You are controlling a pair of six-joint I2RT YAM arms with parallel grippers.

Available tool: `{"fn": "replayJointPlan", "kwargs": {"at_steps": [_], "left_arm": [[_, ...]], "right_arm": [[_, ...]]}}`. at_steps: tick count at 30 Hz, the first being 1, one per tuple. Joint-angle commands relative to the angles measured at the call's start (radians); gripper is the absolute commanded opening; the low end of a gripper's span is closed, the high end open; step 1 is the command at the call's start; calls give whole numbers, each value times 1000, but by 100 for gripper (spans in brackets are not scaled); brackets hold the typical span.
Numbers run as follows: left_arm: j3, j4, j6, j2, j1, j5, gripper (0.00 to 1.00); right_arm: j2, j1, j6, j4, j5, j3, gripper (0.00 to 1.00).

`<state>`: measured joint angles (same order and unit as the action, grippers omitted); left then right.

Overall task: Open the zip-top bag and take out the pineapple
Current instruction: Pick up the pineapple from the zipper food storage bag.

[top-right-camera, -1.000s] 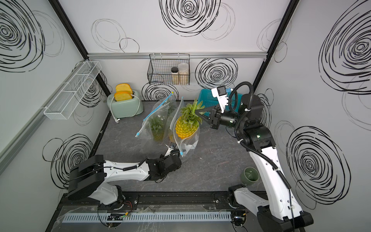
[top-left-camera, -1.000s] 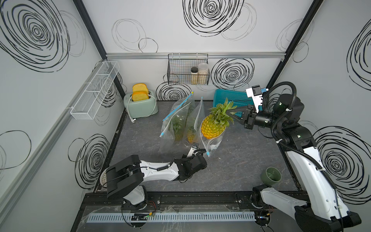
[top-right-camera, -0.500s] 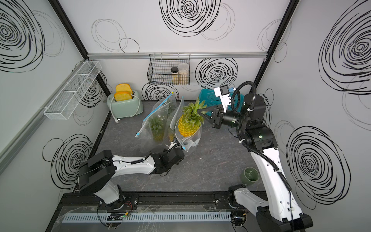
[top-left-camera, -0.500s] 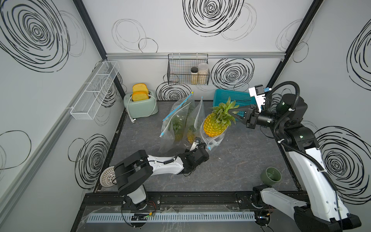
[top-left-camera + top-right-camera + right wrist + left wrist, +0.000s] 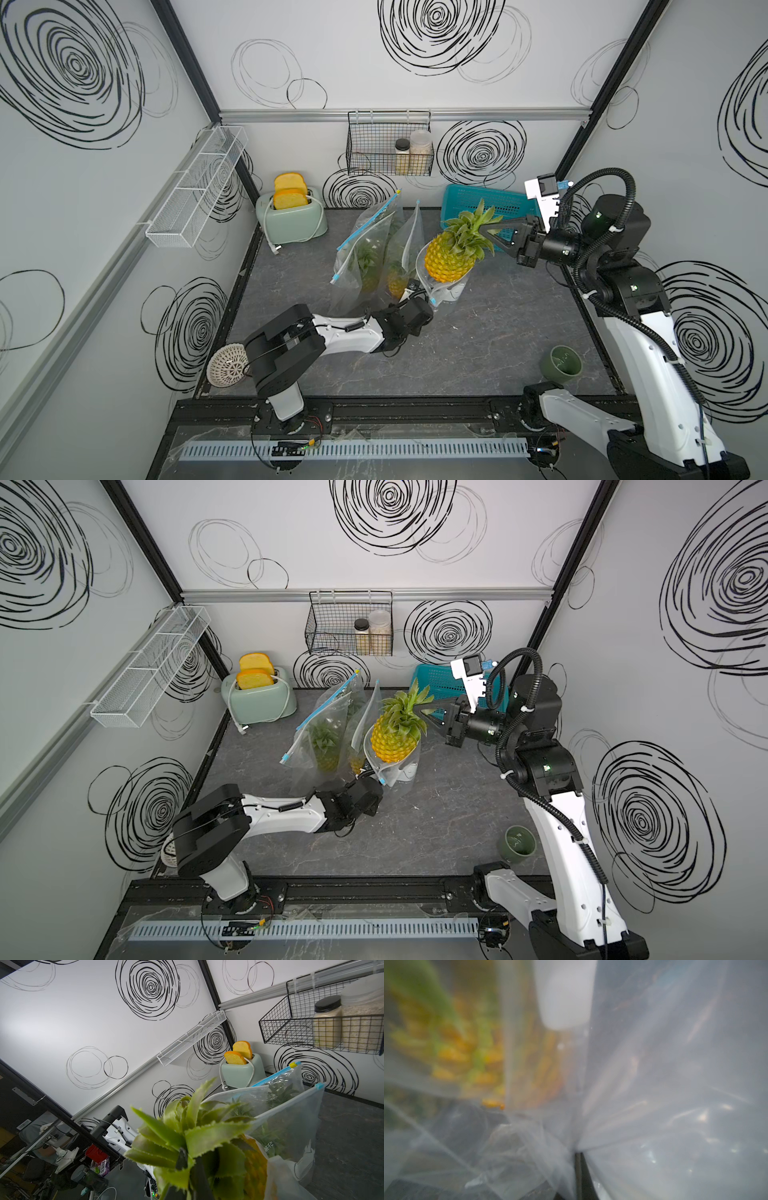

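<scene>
The yellow pineapple (image 5: 451, 259) (image 5: 392, 739) hangs tilted, and my right gripper (image 5: 482, 228) (image 5: 424, 712) is shut on its green crown leaves (image 5: 207, 1142). Its base sits at the open mouth of the clear zip-top bag (image 5: 449, 293) (image 5: 401, 773), with most of the fruit above the rim. Low by the table, my left gripper (image 5: 415, 291) (image 5: 370, 777) is shut on that bag's edge. In the left wrist view, bunched clear plastic (image 5: 654, 1084) fills the frame, pinched at the left gripper (image 5: 578, 1153).
Two other clear bags (image 5: 365, 257) (image 5: 401, 253), each holding a pineapple, stand just left. A mint toaster (image 5: 291, 220) is at the back left and a teal basket (image 5: 490, 203) behind the right gripper. A wire basket (image 5: 374, 153) hangs on the wall. A green cup (image 5: 561, 365) is front right.
The right gripper has drawn the pineapple slightly to the right, further out of the bag. The left gripper has slid back and right along the table with the bag's edge.
</scene>
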<state>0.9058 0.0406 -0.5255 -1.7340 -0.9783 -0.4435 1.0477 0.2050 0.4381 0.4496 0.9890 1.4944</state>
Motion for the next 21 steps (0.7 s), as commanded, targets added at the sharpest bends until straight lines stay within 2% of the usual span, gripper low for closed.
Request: {"fn": "replayJointPlan", "kwargs": {"at_steps": [1, 9, 21], "left_arm": [[30, -164, 31, -66, 26, 58, 0], [66, -144, 38, -21, 27, 140, 0], [147, -253, 22, -33, 55, 225, 0]], "right_arm": [[-61, -9, 19, -179, 62, 81, 0], [-80, -15, 29, -191, 71, 59, 0], [-86, -24, 51, -198, 93, 99, 0]]}}
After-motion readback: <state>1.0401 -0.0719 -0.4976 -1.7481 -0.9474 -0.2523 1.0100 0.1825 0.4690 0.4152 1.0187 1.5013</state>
